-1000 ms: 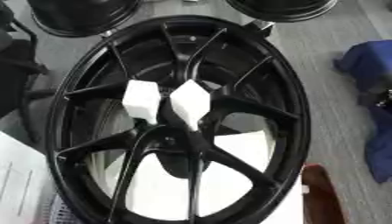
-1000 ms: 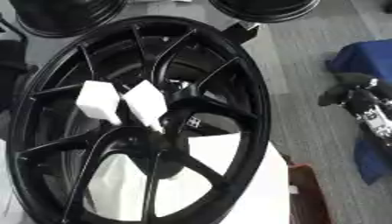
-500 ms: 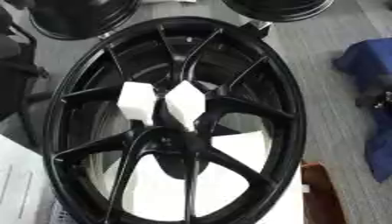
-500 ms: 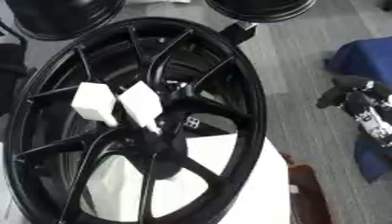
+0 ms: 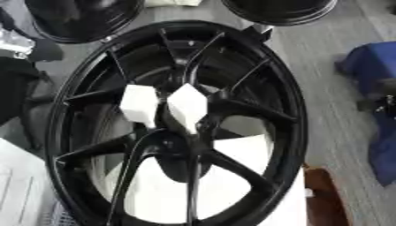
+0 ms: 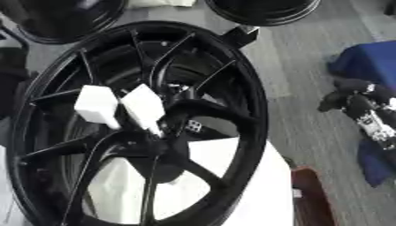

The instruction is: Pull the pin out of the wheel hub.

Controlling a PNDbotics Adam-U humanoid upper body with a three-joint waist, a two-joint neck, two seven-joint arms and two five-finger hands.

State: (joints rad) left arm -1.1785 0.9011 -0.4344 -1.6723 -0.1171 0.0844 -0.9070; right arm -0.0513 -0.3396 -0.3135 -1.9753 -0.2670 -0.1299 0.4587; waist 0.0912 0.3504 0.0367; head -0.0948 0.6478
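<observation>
Two white pins stand in the black wheel hub, untouched.

Nearest us the wheel hub [image 5: 178,145] lies flat on white sheeting; just beyond its centre stand the left pin [image 5: 140,105] and right pin [image 5: 188,107] (light, rigid, smooth, we judge), best pinched across their flat sides. Far right, our right hand [image 6: 357,102] hangs with curled fingers, holding nothing; the left just shows at the upper left edge.

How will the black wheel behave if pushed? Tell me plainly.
The black wheel looks rigid: thick spokes, unbroken rim, so probably no flex. It dwarfs the white blocks at its hub, so likely heavy. It seems to lie on its face, so it should slide rather than roll.
</observation>
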